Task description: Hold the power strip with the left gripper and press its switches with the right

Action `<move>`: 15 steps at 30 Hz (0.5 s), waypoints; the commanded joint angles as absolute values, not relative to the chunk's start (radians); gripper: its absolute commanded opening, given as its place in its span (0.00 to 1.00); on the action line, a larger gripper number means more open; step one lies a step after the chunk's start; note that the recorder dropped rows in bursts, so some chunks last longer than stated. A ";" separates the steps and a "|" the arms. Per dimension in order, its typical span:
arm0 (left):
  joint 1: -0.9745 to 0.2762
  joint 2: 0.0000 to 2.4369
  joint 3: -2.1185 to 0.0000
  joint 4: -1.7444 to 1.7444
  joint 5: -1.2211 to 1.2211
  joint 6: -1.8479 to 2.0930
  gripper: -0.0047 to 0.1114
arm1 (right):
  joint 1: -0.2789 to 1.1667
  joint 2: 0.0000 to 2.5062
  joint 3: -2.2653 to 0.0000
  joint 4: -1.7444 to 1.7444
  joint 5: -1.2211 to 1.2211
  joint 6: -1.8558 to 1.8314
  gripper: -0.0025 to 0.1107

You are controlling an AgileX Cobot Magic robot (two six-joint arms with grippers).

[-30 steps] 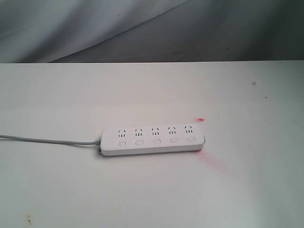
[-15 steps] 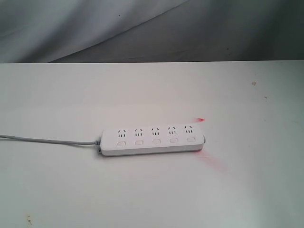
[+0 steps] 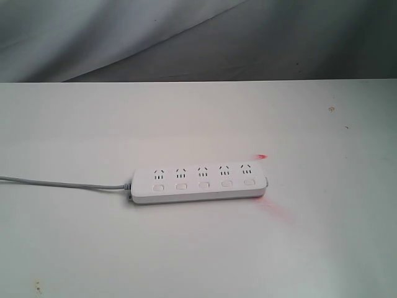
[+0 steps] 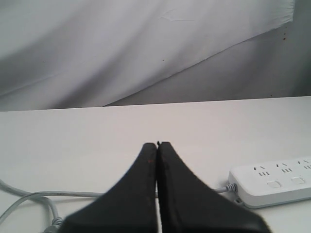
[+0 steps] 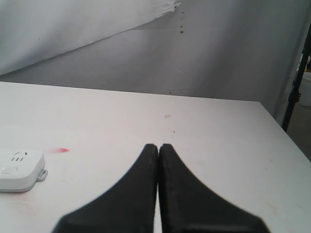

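Note:
The white power strip (image 3: 198, 183) lies flat on the white table (image 3: 198, 248), its five outlets in a row with five small switches (image 3: 204, 184) below them. Its grey cord (image 3: 62, 183) runs off to the left edge. Neither arm shows in the exterior view. In the left wrist view my left gripper (image 4: 157, 144) is shut with nothing held, and the power strip's cord end (image 4: 272, 182) lies ahead to one side. In the right wrist view my right gripper (image 5: 158, 146) is shut and empty, with the power strip's other end (image 5: 19, 170) far off to the side.
A small red mark (image 3: 262, 157) and a faint red smear (image 3: 278, 214) stain the table near the strip's right end. Grey cloth (image 3: 186, 37) hangs behind the table's far edge. The table's right edge (image 5: 286, 141) and a black stand leg (image 5: 295, 82) show in the right wrist view.

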State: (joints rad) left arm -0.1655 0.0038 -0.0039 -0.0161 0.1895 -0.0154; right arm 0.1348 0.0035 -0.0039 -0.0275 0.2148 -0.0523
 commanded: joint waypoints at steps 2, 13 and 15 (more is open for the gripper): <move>-0.209 0.000 0.000 -0.012 0.181 -0.019 0.04 | 0.129 0.000 0.000 -0.021 0.207 -0.052 0.02; -0.198 0.000 0.000 -0.012 0.181 -0.019 0.04 | 0.129 0.000 0.000 -0.021 0.207 -0.052 0.02; -0.187 0.000 0.000 -0.012 0.181 -0.019 0.04 | 0.129 0.000 0.000 -0.021 0.207 -0.052 0.02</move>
State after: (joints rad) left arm -0.2004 0.0038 -0.0039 -0.0135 0.1895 -0.0154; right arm 0.1348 0.0035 -0.0039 -0.0275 0.2148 -0.0523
